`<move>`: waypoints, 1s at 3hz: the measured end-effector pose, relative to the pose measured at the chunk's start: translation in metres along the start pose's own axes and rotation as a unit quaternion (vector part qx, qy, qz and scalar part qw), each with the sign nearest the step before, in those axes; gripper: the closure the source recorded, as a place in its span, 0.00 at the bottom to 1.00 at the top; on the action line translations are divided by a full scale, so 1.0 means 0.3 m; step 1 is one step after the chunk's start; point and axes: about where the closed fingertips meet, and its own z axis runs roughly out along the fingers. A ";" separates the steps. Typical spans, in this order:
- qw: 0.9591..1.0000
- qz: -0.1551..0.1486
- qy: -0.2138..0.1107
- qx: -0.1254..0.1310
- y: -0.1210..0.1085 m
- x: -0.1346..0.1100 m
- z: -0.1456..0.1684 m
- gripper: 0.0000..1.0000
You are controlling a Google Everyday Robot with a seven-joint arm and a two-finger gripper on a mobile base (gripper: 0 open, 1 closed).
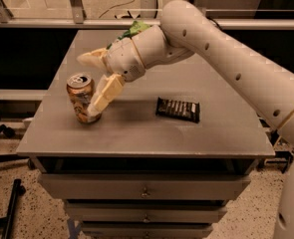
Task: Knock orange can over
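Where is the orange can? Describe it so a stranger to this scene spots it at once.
On the grey table, look to the left side in view, where the open gripper reaches down. The orange can stands there, one finger across its side. It alone is round and upright: the dark candy bar lies flat mid-table, the green bag sits at the back.

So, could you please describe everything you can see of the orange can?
The orange can is a small aluminium drink can, orange-tan with pale markings and a silver top. It stands roughly upright near the left edge of the grey table. The open gripper is at it: one finger lies against its right side in the picture, and the other reaches above and behind it.
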 end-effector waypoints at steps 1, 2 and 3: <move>1.000 0.005 -0.013 -0.015 0.018 -0.008 0.044 0.00; 0.999 0.014 -0.024 -0.021 0.033 -0.008 0.069 0.00; 0.999 0.020 -0.032 -0.023 0.047 -0.008 0.087 0.18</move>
